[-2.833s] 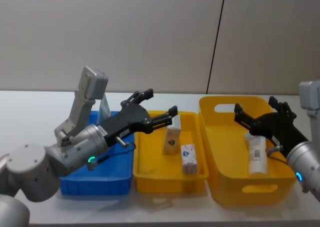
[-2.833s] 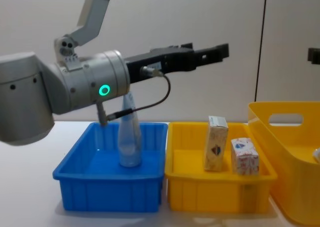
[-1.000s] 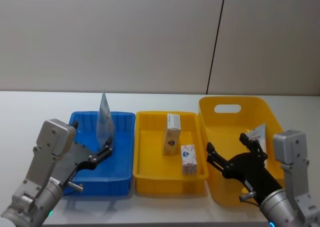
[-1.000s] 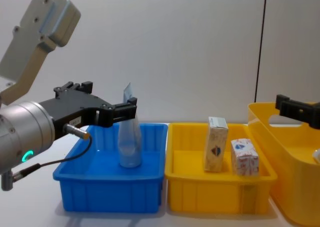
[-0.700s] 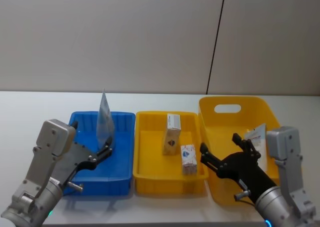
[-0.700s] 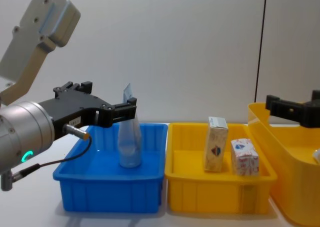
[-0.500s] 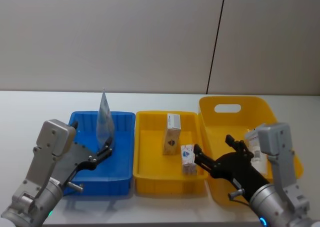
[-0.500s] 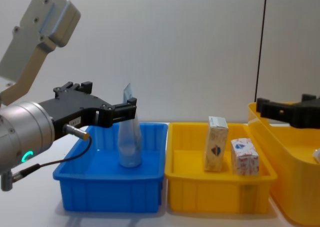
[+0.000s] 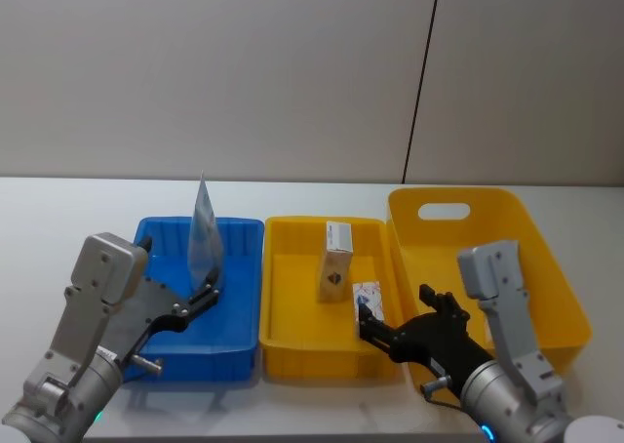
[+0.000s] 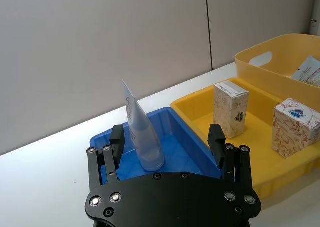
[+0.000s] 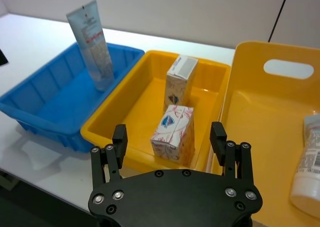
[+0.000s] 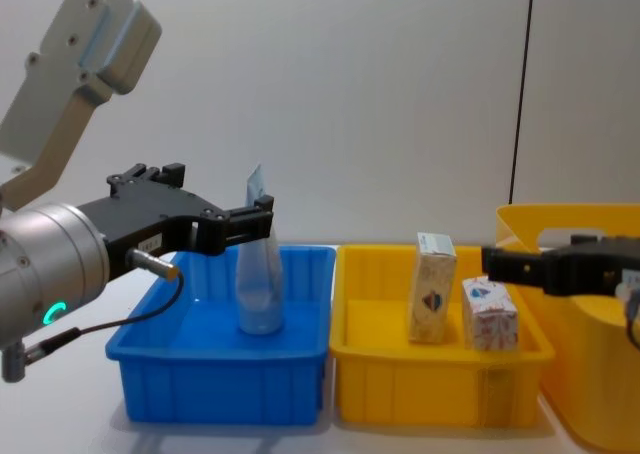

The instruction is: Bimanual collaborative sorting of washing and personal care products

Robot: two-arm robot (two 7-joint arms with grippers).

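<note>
Right gripper (image 9: 393, 312), jaws spread, has swung from the large bin (image 9: 546, 238) to the patterned box (image 11: 175, 132) at the middle tray's (image 9: 292, 267) right edge, likely its next pick; left gripper (image 10: 166, 137) hangs open by the blue bin (image 9: 236, 311).

Smooth, glossy plastic is seen in the blue bin (image 9: 244, 267) and in the yellow tray (image 9: 292, 306) at its 3 o'clock. The large yellow bin (image 9: 439, 248) looks smooth too, only duller. The tapered squeeze tube is of soft, shiny, semi-clear plastic. The tall carton (image 9: 335, 263) and patterned box (image 11: 173, 134) are of matt printed card. The left gripper (image 10: 166, 139) and right gripper (image 11: 168, 134) are faced in matt black, with bright metal screws.
</note>
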